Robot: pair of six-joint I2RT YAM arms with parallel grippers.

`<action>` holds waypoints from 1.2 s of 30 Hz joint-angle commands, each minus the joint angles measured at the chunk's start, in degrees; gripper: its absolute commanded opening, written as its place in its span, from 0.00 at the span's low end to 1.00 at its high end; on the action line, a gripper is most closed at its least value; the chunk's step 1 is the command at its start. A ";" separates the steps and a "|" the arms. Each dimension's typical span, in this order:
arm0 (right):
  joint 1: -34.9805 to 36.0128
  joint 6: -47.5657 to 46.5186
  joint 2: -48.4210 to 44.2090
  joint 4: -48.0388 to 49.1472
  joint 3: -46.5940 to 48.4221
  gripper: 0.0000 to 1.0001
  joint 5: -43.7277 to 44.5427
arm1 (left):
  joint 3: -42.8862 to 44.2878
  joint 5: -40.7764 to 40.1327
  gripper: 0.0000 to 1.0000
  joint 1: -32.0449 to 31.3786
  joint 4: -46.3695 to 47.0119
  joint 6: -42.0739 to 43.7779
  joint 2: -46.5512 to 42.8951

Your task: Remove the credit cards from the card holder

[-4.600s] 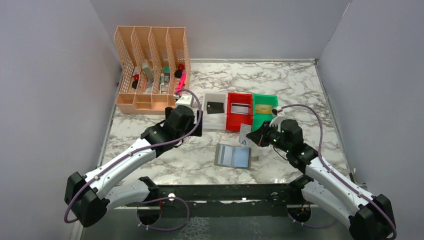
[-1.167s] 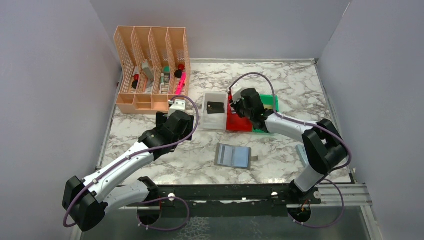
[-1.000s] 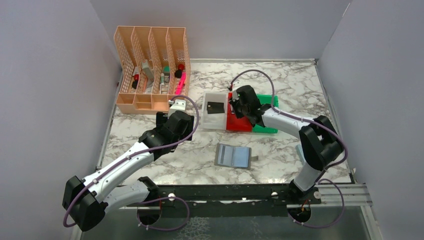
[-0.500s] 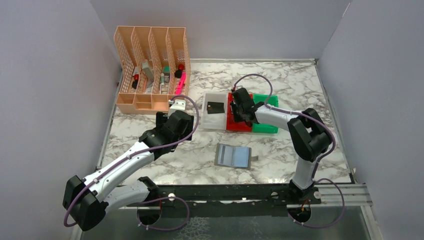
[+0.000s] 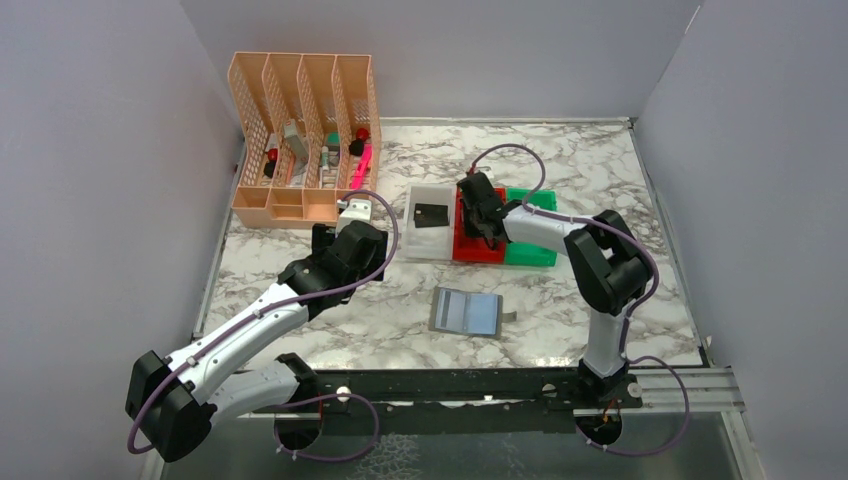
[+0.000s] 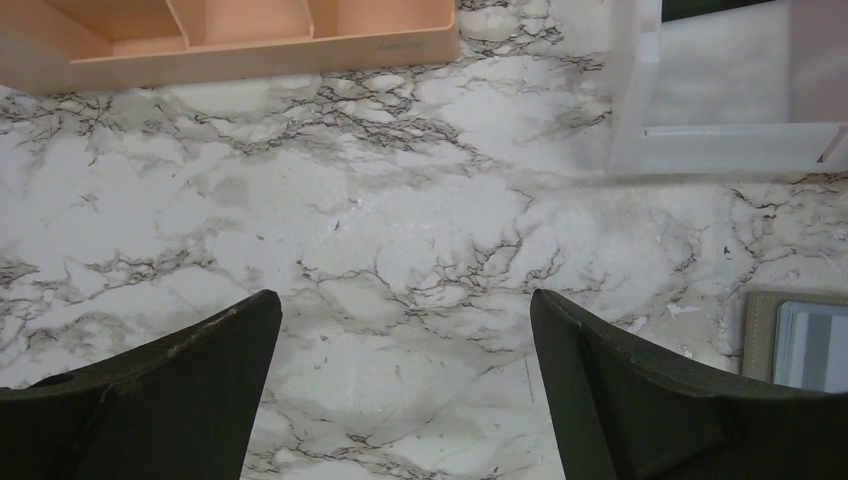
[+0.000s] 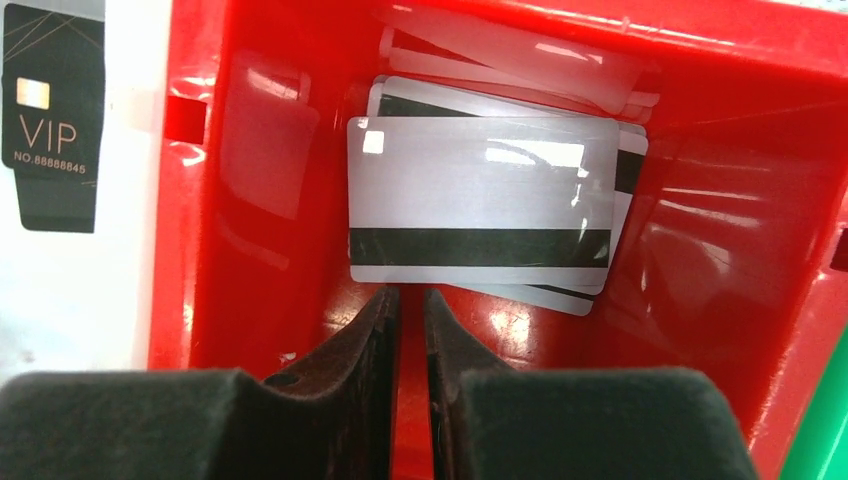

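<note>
A: Where are holder & cards?

B: The card holder point(image 5: 466, 311) is seen lying open on the marble table point(image 5: 600, 170), near side, well apart from the bins. The black card point(image 5: 430, 214) is laid in the white bin point(image 5: 424, 246). The silver card point(image 7: 480, 200), dark stripe up, is laid flat in the red bin point(image 7: 255, 300) on top of at least one more card. No gold card can be made out; the green bin point(image 5: 535, 252) is partly hidden by the arm.

A: Grippers?

B: The right gripper point(image 7: 410, 320) is held over the red bin, just beside the silver card's near edge. Its jaws are nearly together w/ only a slit left and nothing between. The left gripper point(image 6: 405, 320) is spread wide, empty, over bare marble.

A: Handling?

B: Cards are judged v. light, thin, stiff and glossy, so prob. slippery. Lying flat, little is offered to a pinch, so an exposed edge should be taken across the thickness. The holder is judged light & pliable. It would likely be dragged by a pull, so it's best pinned at the rim.
</note>
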 commanded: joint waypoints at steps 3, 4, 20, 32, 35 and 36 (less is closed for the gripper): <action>0.01 2.62 2.02 2.11 1.54 0.20 5.10 | 1.18 -0.38 0.99 0.41 -0.03 0.48 0.02; 0.02 2.81 2.31 2.51 1.66 0.20 5.31 | 1.16 -0.38 0.99 0.41 0.03 0.48 0.01; -0.27 5.29 -2.94 2.36 -0.02 0.22 2.05 | 1.17 0.14 0.99 0.67 0.00 0.56 0.61; -0.25 5.51 -22.80 4.90 -13.38 0.41 -10.21 | 1.19 0.65 0.99 0.67 0.03 0.56 0.61; -0.10 8.48 -28.20 6.79 -20.12 0.41 -15.45 | 1.25 0.80 0.99 0.68 -0.01 0.56 0.83; 0.23 9.45 -29.54 7.32 -22.11 0.42 -17.67 | 1.26 0.84 0.99 0.71 -0.01 0.61 0.89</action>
